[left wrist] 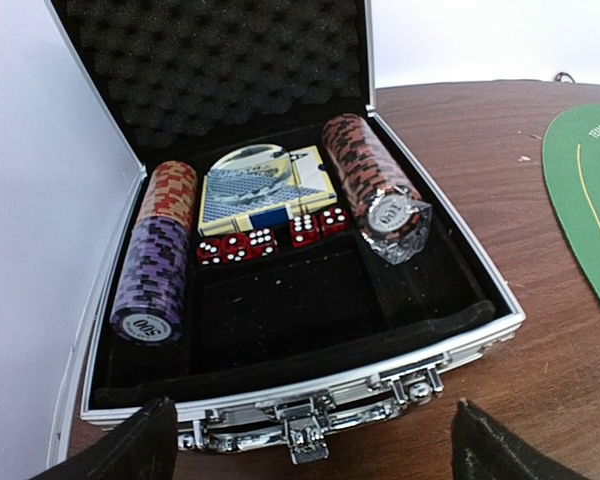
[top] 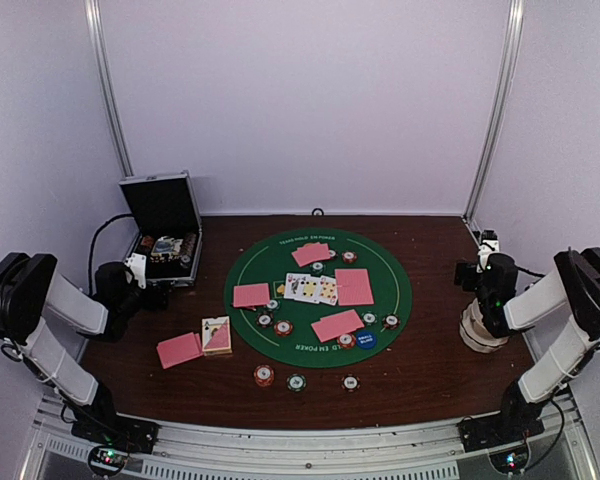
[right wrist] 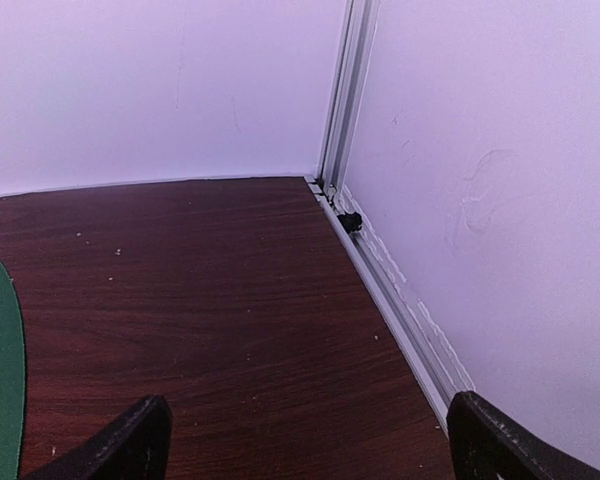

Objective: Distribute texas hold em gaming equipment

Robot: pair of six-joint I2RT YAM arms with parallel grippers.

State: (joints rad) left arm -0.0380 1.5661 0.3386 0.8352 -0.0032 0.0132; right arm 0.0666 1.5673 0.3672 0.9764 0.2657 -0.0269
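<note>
Pink-backed playing cards lie in small piles on the round green mat (top: 280, 262): one at the far side (top: 312, 253), one at the left (top: 251, 295), one at the right (top: 354, 286), one at the near side (top: 337, 325). Face-up cards (top: 310, 288) sit in the middle. Striped poker chips (top: 283, 327) and a blue marker disc (top: 365, 339) dot the mat. Three chips (top: 296, 382) lie on the wood in front of it. My left gripper (top: 145, 280) (left wrist: 305, 455) is open and empty at the case's front latch. Facing the back right corner, my right gripper (top: 483, 248) (right wrist: 310, 450) is open over bare wood.
The silver-edged black case (top: 165, 232) (left wrist: 310, 385) stands open at the back left, holding chip stacks (left wrist: 152, 265), a boxed deck (left wrist: 260, 185) and red dice (left wrist: 270, 238). A card deck (top: 216, 336) and a pink pile (top: 179, 349) lie left of the mat. A wall rail (right wrist: 400, 300) runs close on the right.
</note>
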